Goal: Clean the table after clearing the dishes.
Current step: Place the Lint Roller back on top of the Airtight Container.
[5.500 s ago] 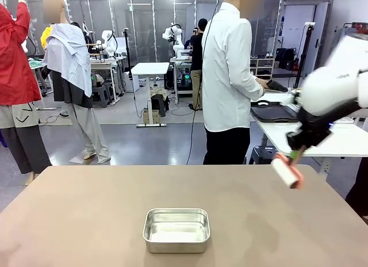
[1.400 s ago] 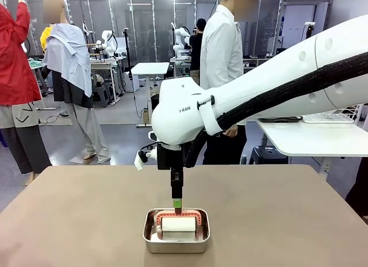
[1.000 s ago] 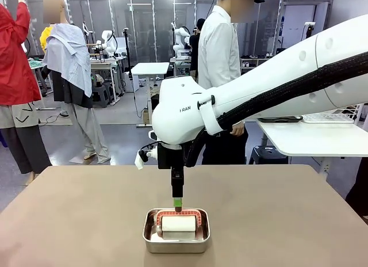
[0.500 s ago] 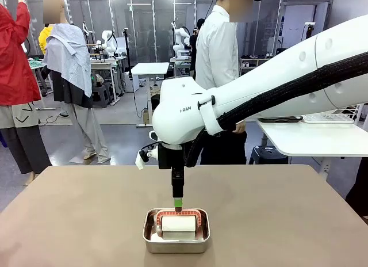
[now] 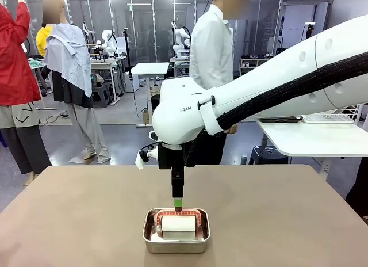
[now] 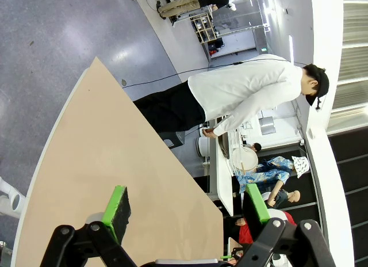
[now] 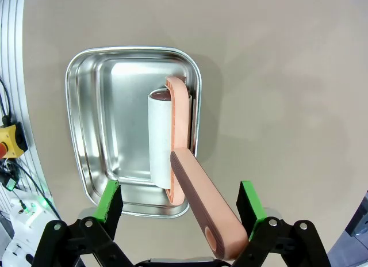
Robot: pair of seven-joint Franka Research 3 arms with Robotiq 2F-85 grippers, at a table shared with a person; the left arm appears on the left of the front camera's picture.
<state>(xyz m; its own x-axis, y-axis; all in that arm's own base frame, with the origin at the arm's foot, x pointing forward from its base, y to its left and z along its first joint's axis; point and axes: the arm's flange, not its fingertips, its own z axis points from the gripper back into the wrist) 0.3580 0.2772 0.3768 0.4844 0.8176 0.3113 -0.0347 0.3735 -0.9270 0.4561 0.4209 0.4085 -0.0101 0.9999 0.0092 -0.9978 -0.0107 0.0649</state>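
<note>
Handling: judging the lint roller [image 7: 172, 146] light and stiff, with a salmon plastic frame and handle; white roll likely tacky, so best left untouched.
Hold point: long flat handle [image 7: 204, 206], rising toward the camera in the right wrist view; flat faces suit the pads, though smooth plastic may slip.
Roller place: lying in the steel tin [image 5: 148, 232] near the robot's edge of the table [image 5: 69, 215], roll down on the tin floor, frame leaning by one wall.
Right gripper [image 7: 179, 202]: spread wide, gripping nothing; handle passing up between the green pads [image 7: 110, 201], touching neither as far as can be told.
Relation: directly above the tin in the front view, fingers [image 5: 177, 205] just over the frame's top.
Left gripper [image 6: 187, 206]: spread wide too, empty, raised off to the side with the table's far corner beyond.
Dishes: a white plate [image 6: 246, 159] on a side table by the person [image 6: 241, 94].
</note>
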